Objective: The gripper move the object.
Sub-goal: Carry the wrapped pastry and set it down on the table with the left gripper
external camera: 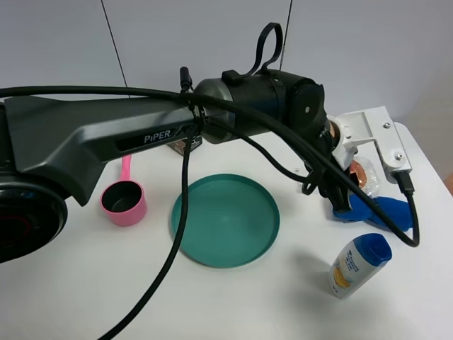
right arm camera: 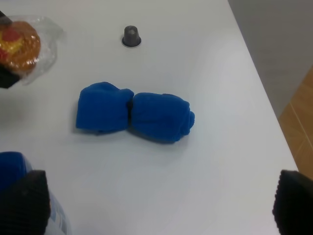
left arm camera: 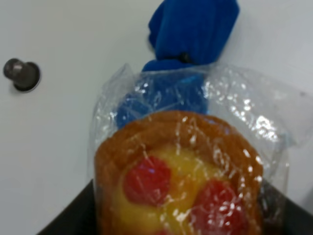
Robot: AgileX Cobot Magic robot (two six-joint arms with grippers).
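The object, a round orange-brown muffin [left arm camera: 181,181] with red spots in clear crinkly wrap, is held between the black jaws of my left gripper [left arm camera: 182,226]. In the exterior high view the left arm reaches across to the right, and the gripper [external camera: 347,190] holds the muffin [external camera: 365,176] well above the table, beside a blue rolled cloth [external camera: 386,212]. The right wrist view shows the muffin [right arm camera: 19,44] at its edge. My right gripper [right arm camera: 156,205] is open and empty above the cloth [right arm camera: 134,113]; it does not show in the exterior high view.
A teal plate [external camera: 225,219] lies mid-table and a pink scoop cup [external camera: 124,202] to its left. A dark box [external camera: 185,146] sits behind the arm. A white and blue bottle [external camera: 359,264] stands front right. A small grey capsule [right arm camera: 131,36] stands near the table's right edge.
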